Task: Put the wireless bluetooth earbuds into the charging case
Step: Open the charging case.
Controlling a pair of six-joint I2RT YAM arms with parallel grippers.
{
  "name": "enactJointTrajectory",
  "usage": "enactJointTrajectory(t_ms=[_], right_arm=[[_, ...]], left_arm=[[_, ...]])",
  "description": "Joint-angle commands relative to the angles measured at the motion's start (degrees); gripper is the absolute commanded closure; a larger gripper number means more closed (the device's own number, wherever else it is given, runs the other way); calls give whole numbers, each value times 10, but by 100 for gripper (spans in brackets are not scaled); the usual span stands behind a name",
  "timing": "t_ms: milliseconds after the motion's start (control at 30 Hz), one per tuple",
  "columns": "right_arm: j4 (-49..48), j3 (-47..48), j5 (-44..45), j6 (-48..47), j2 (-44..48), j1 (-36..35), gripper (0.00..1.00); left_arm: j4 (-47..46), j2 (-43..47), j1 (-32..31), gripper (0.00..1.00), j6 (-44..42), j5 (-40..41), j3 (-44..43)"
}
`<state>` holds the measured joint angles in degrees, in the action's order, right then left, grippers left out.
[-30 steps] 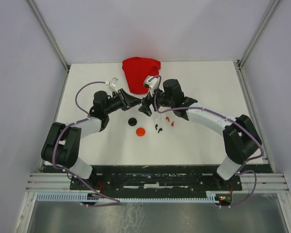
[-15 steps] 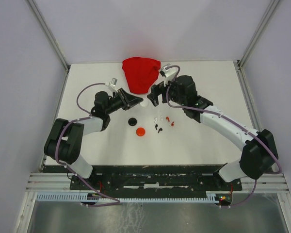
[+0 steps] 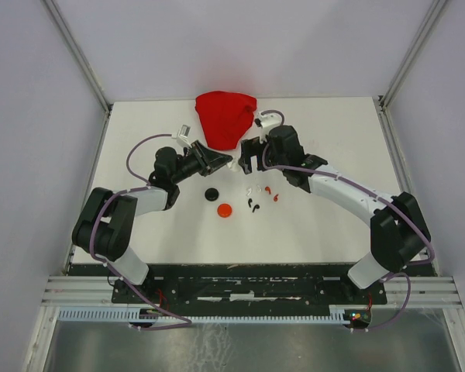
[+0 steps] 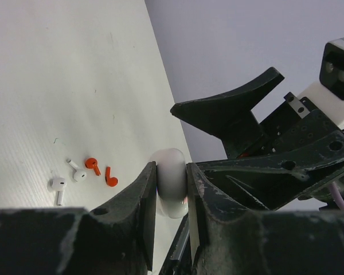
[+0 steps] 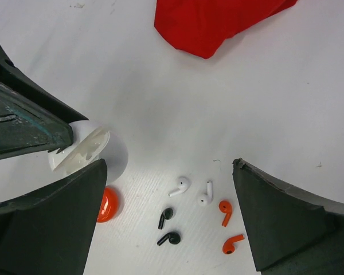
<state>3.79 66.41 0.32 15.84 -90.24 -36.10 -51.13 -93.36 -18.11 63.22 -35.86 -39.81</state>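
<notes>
The left pincer (image 3: 226, 162) clenched the white case (image 5: 94, 150). The right pincer (image 5: 169, 163) gaped, released; the earbuds (image 5: 182, 185) lay beneath, between its fingers.

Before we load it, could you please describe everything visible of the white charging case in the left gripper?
The white charging case is a small, rounded shell that looks like glossy plastic. It is clamped across its flat faces in the left gripper, whose jaws alone touch it. In the right wrist view its lid is ajar, showing moulded hollows inside; whether anything sits in them cannot be told.
</notes>
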Motion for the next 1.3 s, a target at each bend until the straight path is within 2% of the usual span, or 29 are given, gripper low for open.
enactJointTrajectory(t_ms=[0,533,900,1267], right_arm=[[-7,15,19,12,-13,1,1],[-25,34,15,14,-55,3,1],[-16,60,14,22,-85,4,1],[60,13,61,6,-34,16,1]], left_arm=[[-49,-3,-3,97,30,5,-19],[-62,-17,-3,97,59,-6,-21],[-149,-49,1,97,133,4,-7],[-180,-62,80,97,160,24,7]])
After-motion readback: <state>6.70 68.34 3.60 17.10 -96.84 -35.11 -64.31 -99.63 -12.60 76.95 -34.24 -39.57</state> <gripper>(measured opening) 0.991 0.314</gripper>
